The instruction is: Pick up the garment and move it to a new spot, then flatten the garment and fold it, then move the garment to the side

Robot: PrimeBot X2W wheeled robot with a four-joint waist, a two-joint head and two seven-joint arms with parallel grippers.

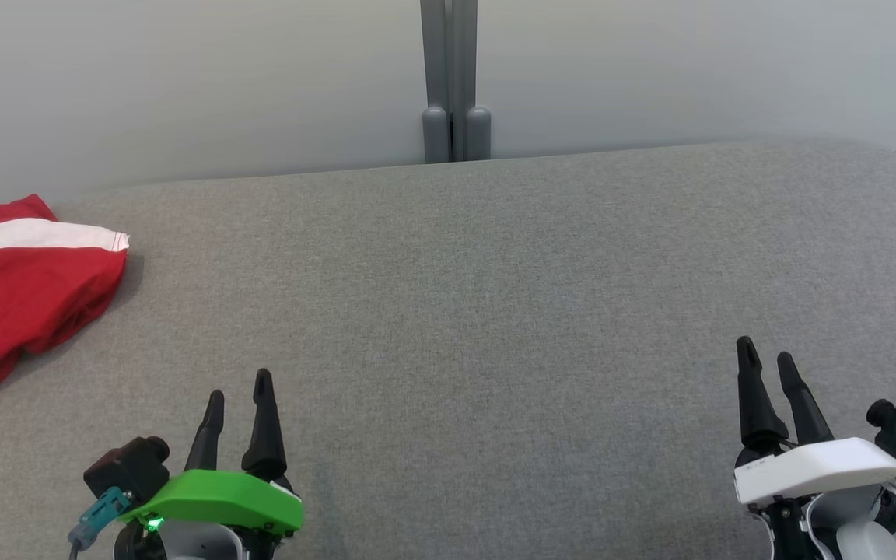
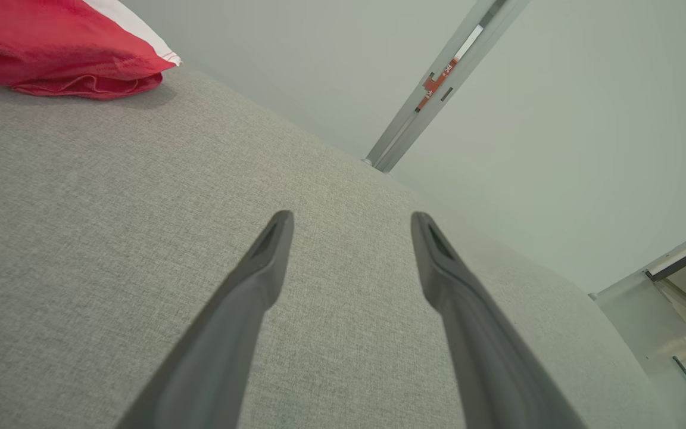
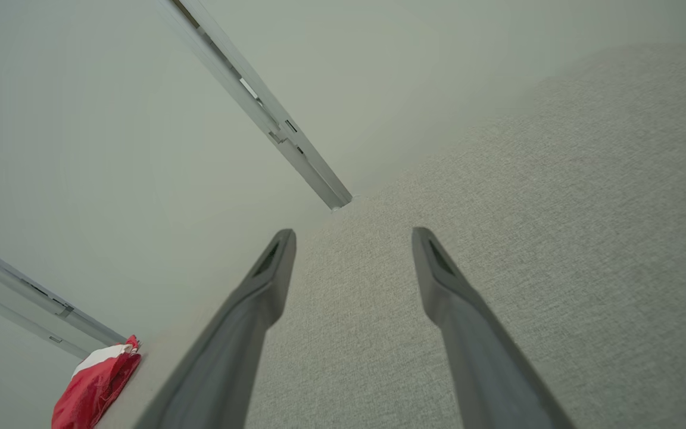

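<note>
Garment (image 1: 24, 288) at the grey cushion's (image 1: 456, 311) left edge, your left claw (image 1: 239, 383) and right claw (image 1: 765, 348) both released near its front.

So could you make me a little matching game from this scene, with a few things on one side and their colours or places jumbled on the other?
Things:
1. garment
2. left gripper
3. right gripper
4. post

Descriptions:
A. white shell, lower right, fingers apart
B. red with a white stripe, lying at the far left
C. grey, upright, at the back in the middle
D. green shell, lower left, fingers apart

Pairs: 1-B, 2-D, 3-A, 4-C
</note>
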